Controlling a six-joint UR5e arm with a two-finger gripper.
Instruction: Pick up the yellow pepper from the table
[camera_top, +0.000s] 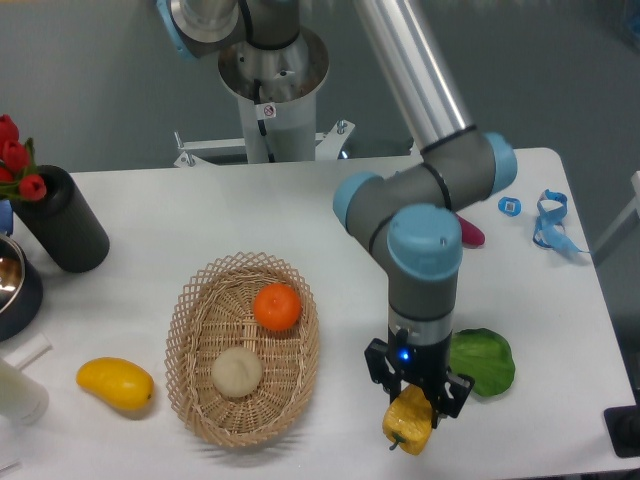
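We take the wicker basket (243, 350) as our landmark. To its right, near the front edge of the table (330, 215), the yellow pepper (408, 422) sits between the black fingers of the gripper (416, 392), which points down at a slant from the grey arm. The fingers look closed against the pepper's upper sides, gripping it, and the pepper hangs well clear of the tabletop. Only a narrow strip of white separates the pepper from the front edge.

Just right of the gripper, farther from the basket, lies a flat green leafy vegetable (482, 362), close to the fingers but apart from the pepper. Between the pepper and the basket's right rim there is a band of bare table.

Inside the basket lie an orange (277, 306) toward the back and a pale round fruit (237, 371) toward the front. Left of the basket, near the front edge, lies a smooth yellow mango (116, 384). Behind and left of the basket stands a black cylinder (67, 221) holding red tulips (17, 160). Far right of the basket, by the table's right edge, lies a blue strap (552, 220), with a small blue ring (510, 206) beside it.
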